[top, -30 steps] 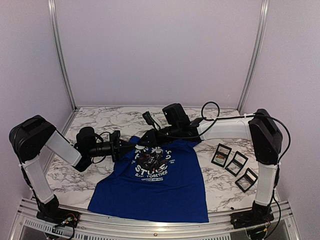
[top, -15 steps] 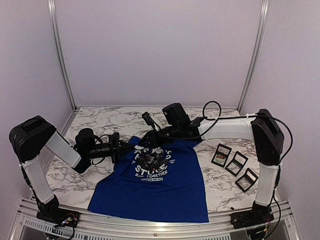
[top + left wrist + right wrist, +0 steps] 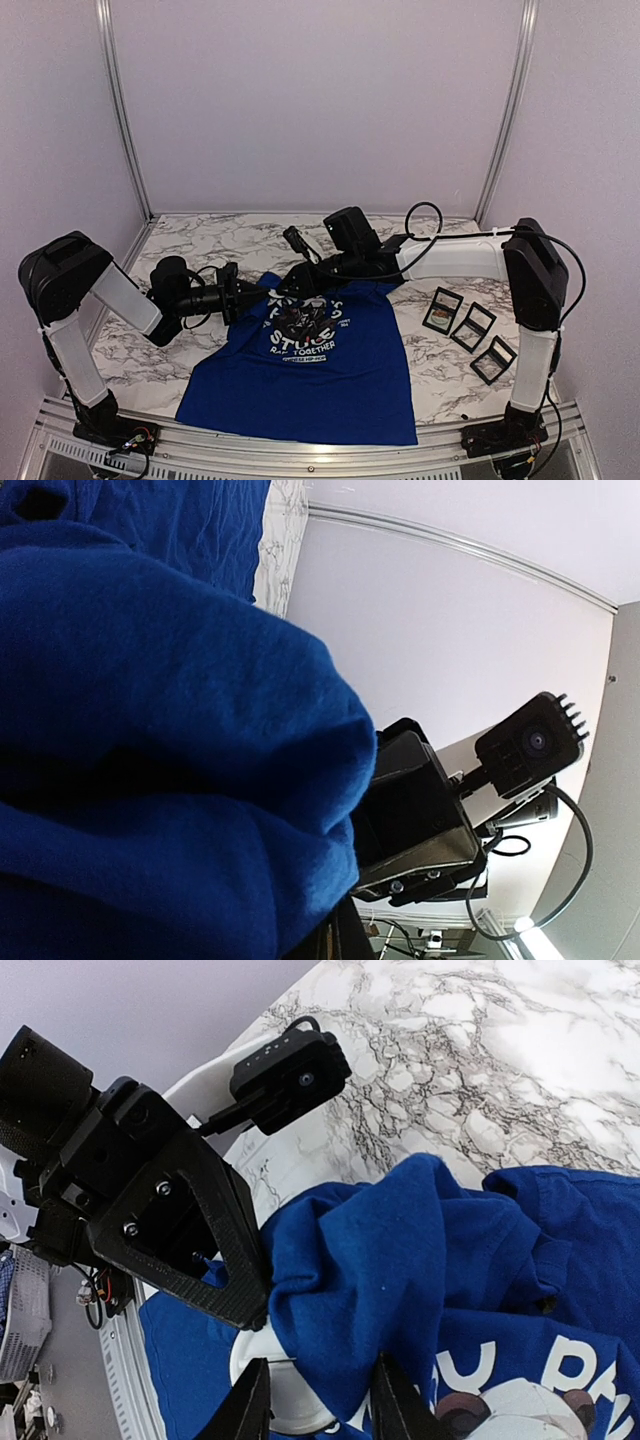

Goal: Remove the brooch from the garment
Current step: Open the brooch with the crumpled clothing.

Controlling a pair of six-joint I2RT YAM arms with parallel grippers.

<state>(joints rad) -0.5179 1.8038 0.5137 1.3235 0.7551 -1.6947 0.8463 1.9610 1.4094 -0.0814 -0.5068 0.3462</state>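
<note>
The garment (image 3: 320,365), a royal-blue T-shirt with a panda print, lies on the marble table. My left gripper (image 3: 243,292) is shut on a raised fold of it at the left shoulder. In the right wrist view the left gripper (image 3: 250,1295) pinches that fold (image 3: 400,1260). My right gripper (image 3: 297,281) hovers at the collar. It is open (image 3: 322,1362), its fingers either side of the hanging fold. A white round disc (image 3: 290,1390), seemingly the brooch, shows under the fold. Blue cloth (image 3: 150,730) fills the left half of the left wrist view and hides my left fingertips.
Three small black-framed boxes (image 3: 472,327) lie in a row on the table to the right of the shirt. Metal frame posts (image 3: 120,110) stand at the back corners. A rail (image 3: 300,450) runs along the near edge.
My right gripper has barely moved. The left gripper keeps its hold on the fold and has barely shifted.
</note>
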